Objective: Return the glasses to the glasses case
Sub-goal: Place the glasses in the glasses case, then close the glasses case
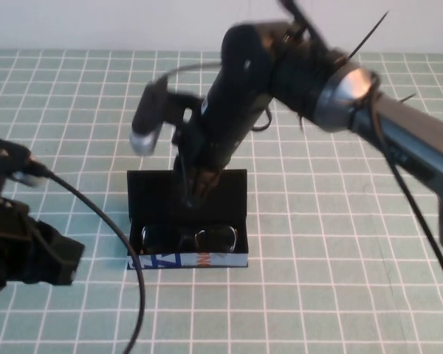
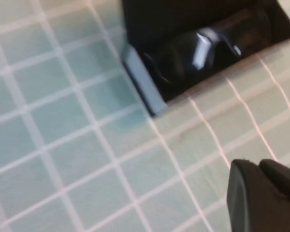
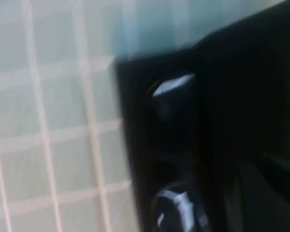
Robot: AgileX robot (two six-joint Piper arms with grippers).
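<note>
The glasses case [image 1: 188, 259] stands open in the middle of the table, its black lid up at the back and its light blue printed front towards me. The black glasses [image 1: 190, 237] lie inside it. My right gripper [image 1: 194, 188] hangs just above the case, over the lid and behind the glasses. Its wrist view shows the glasses [image 3: 171, 96] in the dark case [image 3: 130, 145]. My left gripper [image 1: 57, 262] is shut and empty, low at the left. Its wrist view shows the left gripper [image 2: 261, 193], the case's blue side [image 2: 142, 79] and the glasses [image 2: 203, 50].
The table [image 1: 332, 295] is covered with a green mat with a white grid. A black cable [image 1: 111, 228] runs from the left arm across the mat close to the case's left side.
</note>
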